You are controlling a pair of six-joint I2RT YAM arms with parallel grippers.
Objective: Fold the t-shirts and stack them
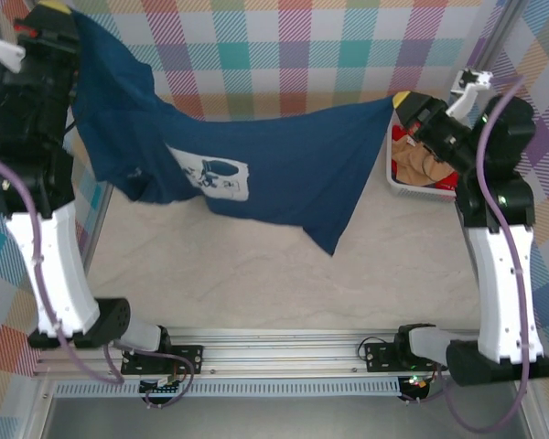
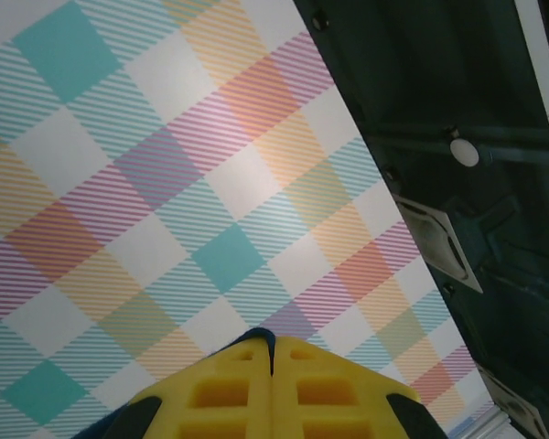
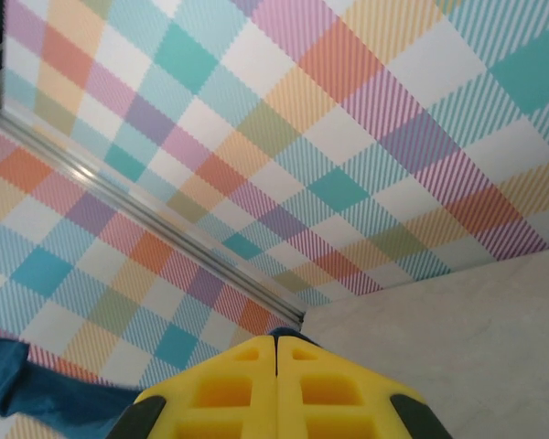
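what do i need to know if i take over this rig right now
Left gripper: shut on the navy t-shirt.
Right gripper: shut on its opposite end.
The shirt hangs stretched between them above the table.
Tan-orange and red shirts lie in the white basket.
Done: nothing folded or stacked.
Left: lay it flat, fold it, then do the others.

I'm watching the pale, stone-patterned table; it is carrying a white basket, which is sitting at its right side.
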